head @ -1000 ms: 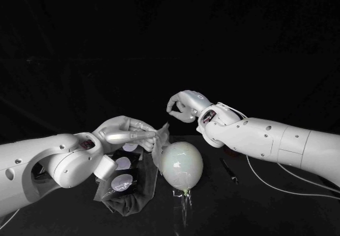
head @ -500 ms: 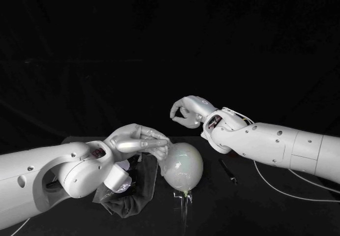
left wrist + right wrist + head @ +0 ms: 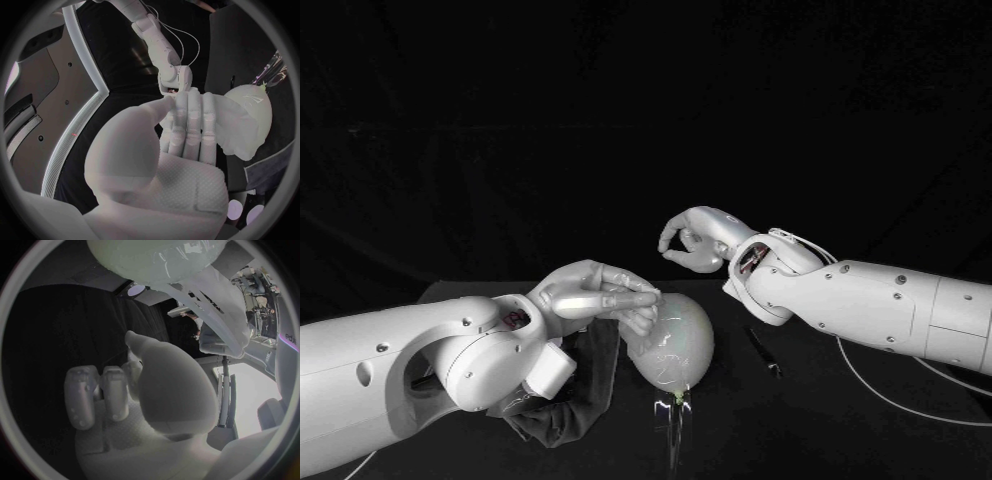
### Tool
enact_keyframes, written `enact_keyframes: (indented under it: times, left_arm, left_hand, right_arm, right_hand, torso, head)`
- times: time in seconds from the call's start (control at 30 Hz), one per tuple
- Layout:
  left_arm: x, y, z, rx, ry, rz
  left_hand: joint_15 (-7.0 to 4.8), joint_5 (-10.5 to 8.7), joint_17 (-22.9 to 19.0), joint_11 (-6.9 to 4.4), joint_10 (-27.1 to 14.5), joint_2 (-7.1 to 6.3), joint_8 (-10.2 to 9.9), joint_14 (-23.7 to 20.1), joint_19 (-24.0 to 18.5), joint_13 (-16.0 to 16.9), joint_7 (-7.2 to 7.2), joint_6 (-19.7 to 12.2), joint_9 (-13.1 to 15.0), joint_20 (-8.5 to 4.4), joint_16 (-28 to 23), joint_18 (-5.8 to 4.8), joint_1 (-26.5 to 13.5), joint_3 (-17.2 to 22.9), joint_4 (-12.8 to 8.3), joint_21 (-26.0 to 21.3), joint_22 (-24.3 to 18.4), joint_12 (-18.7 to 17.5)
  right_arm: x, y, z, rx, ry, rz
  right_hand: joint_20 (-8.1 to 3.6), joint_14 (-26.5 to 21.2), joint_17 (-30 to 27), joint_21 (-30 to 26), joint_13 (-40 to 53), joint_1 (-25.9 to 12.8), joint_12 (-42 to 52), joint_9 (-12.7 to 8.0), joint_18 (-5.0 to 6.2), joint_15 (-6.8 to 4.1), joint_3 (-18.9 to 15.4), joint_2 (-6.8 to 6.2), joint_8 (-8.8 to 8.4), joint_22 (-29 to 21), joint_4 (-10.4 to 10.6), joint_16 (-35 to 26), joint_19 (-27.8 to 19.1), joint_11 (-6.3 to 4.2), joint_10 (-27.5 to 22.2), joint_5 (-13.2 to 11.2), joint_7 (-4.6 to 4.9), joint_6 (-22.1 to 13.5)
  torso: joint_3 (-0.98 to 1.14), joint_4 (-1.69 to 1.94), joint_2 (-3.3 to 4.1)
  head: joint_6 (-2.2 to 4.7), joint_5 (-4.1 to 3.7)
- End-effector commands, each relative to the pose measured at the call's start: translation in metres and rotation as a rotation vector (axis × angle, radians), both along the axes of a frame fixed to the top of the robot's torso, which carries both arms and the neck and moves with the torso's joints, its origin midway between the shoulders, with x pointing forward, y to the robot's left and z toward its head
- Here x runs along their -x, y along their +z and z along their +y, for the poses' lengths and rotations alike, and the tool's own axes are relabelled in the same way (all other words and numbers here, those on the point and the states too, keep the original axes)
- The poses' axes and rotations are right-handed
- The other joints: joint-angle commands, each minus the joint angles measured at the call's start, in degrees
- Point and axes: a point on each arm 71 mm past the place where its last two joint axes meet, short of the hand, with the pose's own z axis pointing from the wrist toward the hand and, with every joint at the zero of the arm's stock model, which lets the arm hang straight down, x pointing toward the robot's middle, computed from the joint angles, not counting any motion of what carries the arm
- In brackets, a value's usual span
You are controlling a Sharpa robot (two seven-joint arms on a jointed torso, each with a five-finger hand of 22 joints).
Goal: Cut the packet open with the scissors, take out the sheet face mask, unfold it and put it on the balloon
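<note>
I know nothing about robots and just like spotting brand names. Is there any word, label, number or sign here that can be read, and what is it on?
No text can be read.
Packet: pale round marks, too blurred to tell whether they carry words.
Balloon: no print shows.
Sheet mask: no print shows.

The left hand (image 3: pixel 600 298) has been brought across and down until its fingers touch the balloon (image 3: pixel 692 338), the mask (image 3: pixel 240 142) that stood up from those fingers is now laid against the balloon's side next to that hand, and the right hand (image 3: pixel 695 238) has been drawn slightly away.
</note>
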Motion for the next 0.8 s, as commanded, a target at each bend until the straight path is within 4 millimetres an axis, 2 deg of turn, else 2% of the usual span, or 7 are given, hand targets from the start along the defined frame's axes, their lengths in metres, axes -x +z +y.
enact_keyframes:
  times: [0.03, 0.13, 0.2, 0.33, 0.5, 0.6, 0.8]
  left_arm:
    - [0.000, 0.001, -0.003, 0.010, -0.006, -0.014]
    - [0.000, 0.001, -0.005, -0.006, -0.007, -0.034]
    - [-0.001, 0.001, -0.007, -0.017, -0.011, -0.047]
    - [-0.002, 0.001, -0.011, -0.036, -0.020, -0.074]
    - [-0.004, 0.001, -0.016, -0.061, -0.033, -0.105]
    - [-0.004, 0.001, -0.016, -0.078, -0.046, -0.115]
    - [-0.004, -0.001, -0.006, -0.112, -0.080, -0.119]
  left_hand:
    - [0.15, 0.18, 0.1, 0.03, 0.4, -0.01, 0.0, 0.4, 0.5, 0.1, -0.02, 0.2, 10.9, 0.06, -0.5, 1.15, 0.2, -0.1, 0.1, -0.2, -0.1, -0.4]
    - [0.17, 0.18, 0.1, 0.05, 0.4, -0.02, -0.1, 0.3, 0.5, 0.0, -0.01, 0.2, 10.9, 0.06, -0.6, 1.14, 0.3, -0.1, 0.0, -0.3, -0.1, -0.5]
    - [0.18, 0.18, 0.1, 0.05, 0.4, -0.03, -0.1, 0.3, 0.5, 0.0, -0.01, 0.2, 10.9, 0.06, -0.7, 1.14, 0.3, -0.1, 0.0, -0.3, -0.1, -0.5]
    - [0.18, 0.18, 0.1, 0.05, 0.4, -0.05, -0.1, 0.3, 0.5, 0.0, -0.01, 0.2, 10.9, 0.07, -0.7, 1.14, 0.3, -0.1, 0.0, -0.3, -0.1, -0.6]
    - [0.19, 0.18, 0.1, 0.06, 0.4, -0.05, -0.1, 0.3, 0.5, 0.0, -0.01, 0.2, 10.9, 0.07, -0.7, 1.14, 0.3, -0.1, 0.0, -0.3, -0.2, -0.6]
    - [0.19, 0.18, 0.1, 0.06, 0.4, -0.06, -0.1, 0.3, 0.5, 0.0, -0.01, 0.2, 10.9, 0.06, -0.8, 1.13, 0.3, -0.1, 0.0, -0.3, -0.2, -0.6]
    - [0.18, 0.18, 0.1, 0.08, 0.4, -0.11, -0.2, 0.4, 0.5, 0.0, 0.05, 0.2, 10.9, 0.02, -1.0, 1.15, 0.5, -0.1, -0.2, -0.2, -0.1, -0.8]
  right_arm:
    - [0.003, -0.005, -0.005, -0.048, -0.028, 0.111]
    - [0.009, -0.006, -0.010, -0.070, -0.036, 0.148]
    - [0.013, -0.007, -0.014, -0.081, -0.043, 0.168]
    - [0.019, -0.010, -0.023, -0.099, -0.063, 0.205]
    - [0.026, -0.016, -0.035, -0.141, -0.102, 0.281]
    - [0.031, -0.019, -0.040, -0.161, -0.109, 0.328]
    - [0.030, -0.024, -0.038, -0.179, -0.066, 0.367]
  right_hand:
    - [0.18, 6.0, 15.1, 0.3, 7.6, -0.9, -0.5, -0.2, -0.80, 0.12, 0.0, 0.06, -0.58, 15.1, 0.0, 0.3, 6.1, 0.10, 0.2, 0.2, 0.13, -0.9]
    - [0.39, 6.0, 15.1, 0.3, 7.5, -1.6, -0.7, -0.6, -0.80, 0.40, -0.5, 0.08, -1.27, 15.1, 0.4, 0.3, 6.1, 0.44, -0.1, 0.2, 0.54, -1.6]
    - [0.56, 6.0, 15.1, 0.3, 7.2, -2.0, -1.1, -1.0, -0.80, 0.64, -0.8, -0.01, -1.86, 15.1, 0.6, 0.3, 6.1, 0.73, -0.5, 0.3, 0.91, -2.2]
    - [0.65, 6.0, 15.1, 0.3, 7.1, -2.1, -1.3, -1.1, -0.80, 0.75, -0.9, -0.02, -2.04, 15.1, 0.6, 0.3, 6.1, 0.84, -0.6, 0.3, 1.01, -2.2]
    - [0.83, 6.0, 15.1, 0.3, 7.1, -2.5, -1.4, -1.4, -0.80, 0.94, -1.1, -0.03, -2.41, 15.1, 0.9, 0.3, 6.1, 1.04, -0.7, 0.2, 1.23, -2.4]
    - [1.19, 6.0, 15.1, 0.3, 7.0, -4.0, -1.5, -2.0, -0.80, 1.35, -2.1, -0.64, -3.47, 15.1, 2.0, 0.3, 6.1, 1.52, -0.9, 0.3, 1.79, -3.0]
    - [1.66, 6.0, 15.1, 0.2, 6.6, -2.5, -2.2, -2.9, -0.75, 1.80, -1.9, -0.60, -4.87, 15.0, 1.0, 0.3, 6.1, 2.02, -1.6, 0.3, 2.38, -3.7]
  torso:
    - [0.09, -0.02, -0.01]
    - [0.09, -0.02, -0.01]
    - [0.02, -0.07, -0.05]
    - [-0.05, -0.09, -0.01]
    - [0.02, -0.07, -0.05]
    - [0.05, -0.10, -0.05]
    - [0.06, -0.01, -0.04]
  head:
    - [0.03, -0.18]
    - [0.02, -0.22]
    - [-0.09, -0.51]
    - [0.13, -0.84]
    - [0.17, -0.97]
    - [0.11, -1.14]
    - [0.11, -1.26]
